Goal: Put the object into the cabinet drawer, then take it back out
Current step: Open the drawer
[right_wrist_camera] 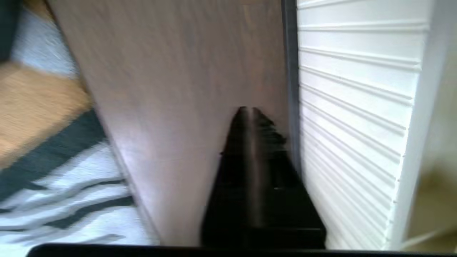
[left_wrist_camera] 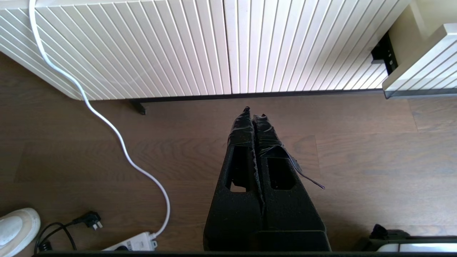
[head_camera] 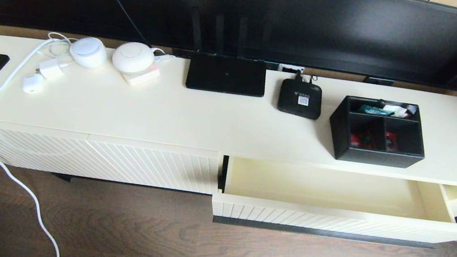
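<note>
Head view: organiser box (head_camera: pixel 378 131) far from right gripper (right_wrist_camera: pixel 249 111)

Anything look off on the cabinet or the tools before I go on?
One oddity: black tape on the left tool has peeled, a loose strip hanging off one finger. The organiser box sits square on the cabinet top, and the open drawer is empty.

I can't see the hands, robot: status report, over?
Left gripper and right gripper shut, empty, well above the floor. Organiser box on cabinet top. Drawer open, nothing blocking.
</note>
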